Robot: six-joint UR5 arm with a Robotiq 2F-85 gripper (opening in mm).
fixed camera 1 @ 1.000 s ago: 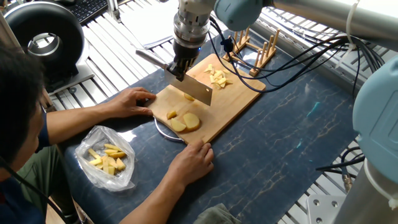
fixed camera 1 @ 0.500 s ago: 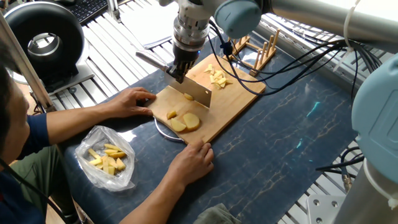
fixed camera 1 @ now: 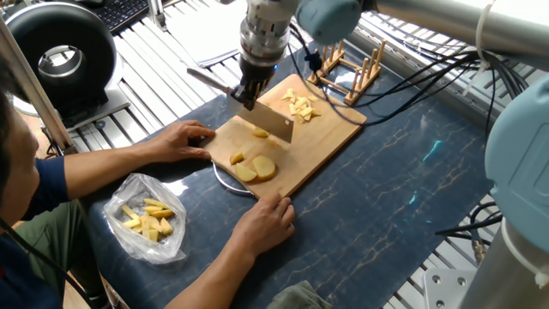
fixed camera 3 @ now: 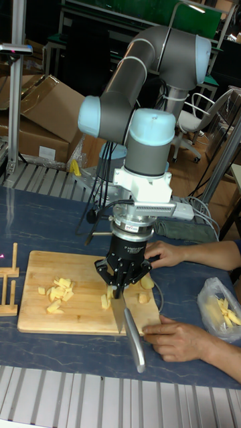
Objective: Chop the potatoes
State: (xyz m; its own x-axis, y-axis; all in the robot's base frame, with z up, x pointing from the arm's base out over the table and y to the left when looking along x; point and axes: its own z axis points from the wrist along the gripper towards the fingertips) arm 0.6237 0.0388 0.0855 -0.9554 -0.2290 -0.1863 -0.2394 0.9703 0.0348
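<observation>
The potatoes [fixed camera 1: 256, 167] lie on the cutting board [fixed camera 1: 330, 137] at frame centre: round slices near its lower edge, one small piece just under the knife [fixed camera 1: 262, 119], chopped bits toward the upper right. The gripper [fixed camera 1: 247, 94], above them, has its fingers closed on the knife's blade, next to the handle. A person's hands [fixed camera 1: 266, 221] steady the board's edges, beside a plastic bag [fixed camera 1: 146, 215] at lower left.

Even indoor light, soft shadows, dim background, mild blur

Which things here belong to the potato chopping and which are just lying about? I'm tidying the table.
For the job: gripper, knife, cutting board, potato slices, chopped pieces, plastic bag of potato pieces, the person's hands steadying the board.

Lying about: wooden rack.
</observation>
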